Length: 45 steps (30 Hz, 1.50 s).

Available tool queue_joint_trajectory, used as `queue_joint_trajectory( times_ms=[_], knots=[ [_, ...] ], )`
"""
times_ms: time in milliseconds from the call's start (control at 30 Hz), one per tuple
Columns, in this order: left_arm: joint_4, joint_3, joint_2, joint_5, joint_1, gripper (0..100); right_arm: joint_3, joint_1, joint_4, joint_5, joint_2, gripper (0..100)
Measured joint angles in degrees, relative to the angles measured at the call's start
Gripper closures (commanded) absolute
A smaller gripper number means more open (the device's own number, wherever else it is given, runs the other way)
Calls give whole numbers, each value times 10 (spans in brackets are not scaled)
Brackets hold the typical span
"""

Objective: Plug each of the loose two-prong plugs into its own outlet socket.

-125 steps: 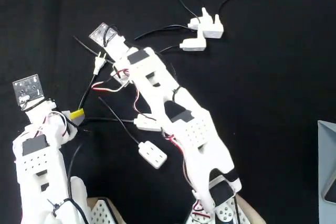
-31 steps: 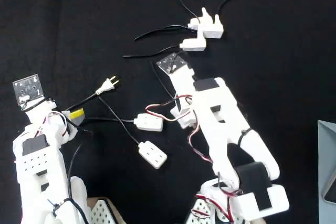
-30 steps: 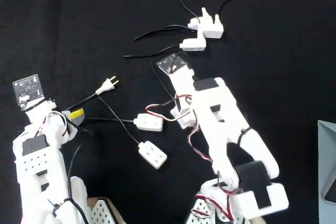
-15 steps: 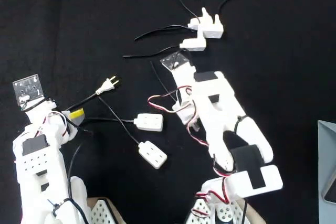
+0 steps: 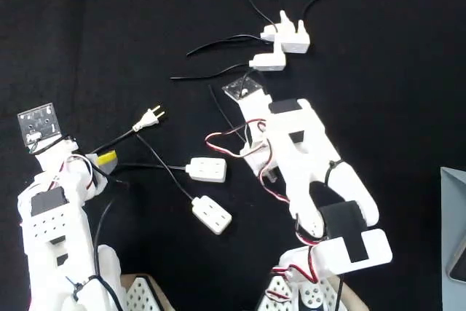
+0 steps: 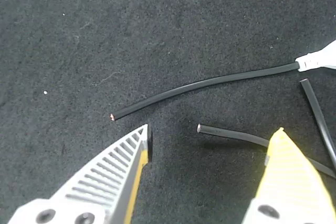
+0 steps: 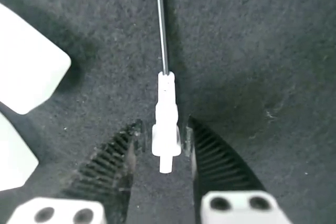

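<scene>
The black cloth-covered table (image 5: 393,107) carries everything. The white right arm (image 5: 306,158) stretches past the white rectangular outlet socket block (image 5: 206,170) at mid-cloth. The white left arm (image 5: 51,223) stands well apart from that block, on the side away from the right arm. Beyond the block, a cluster of white plug-and-socket pieces (image 5: 284,34) appears already mated, so that share of the job looks done. A second white socket block (image 5: 212,214) lies just beside the first, toward the arm bases, and both are empty. The right gripper (image 7: 164,125) straddles a slim white two-prong plug (image 7: 167,129) that lies on the cloth between the block and the cluster. Its jaws are close on either side with thin gaps showing, so it is not yet clamped. A second white two-prong plug (image 5: 149,117) lies loose near the block, on the left arm's side. The left gripper (image 6: 212,128) is spread wide and empty over cut black cord ends (image 6: 113,116). Two insertions look to be left.
</scene>
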Motion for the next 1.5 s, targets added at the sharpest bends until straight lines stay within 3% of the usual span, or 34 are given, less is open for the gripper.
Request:
queue_joint_trajectory(
  times_ms=[333,500,767,967,1200,1500],
  knots=[
    [0,0,0,0,0,650,0,0,1,0,0,889],
    [0,0,0,0,0,650,0,0,1,0,1,955],
    [0,0,0,0,0,650,0,1,1,0,1,982],
    [0,0,0,0,0,650,0,1,1,0,2,897],
    [0,0,0,0,0,650,-22,2,0,0,63,985],
    [0,0,0,0,0,650,-43,3,16,0,71,963]
  ],
)
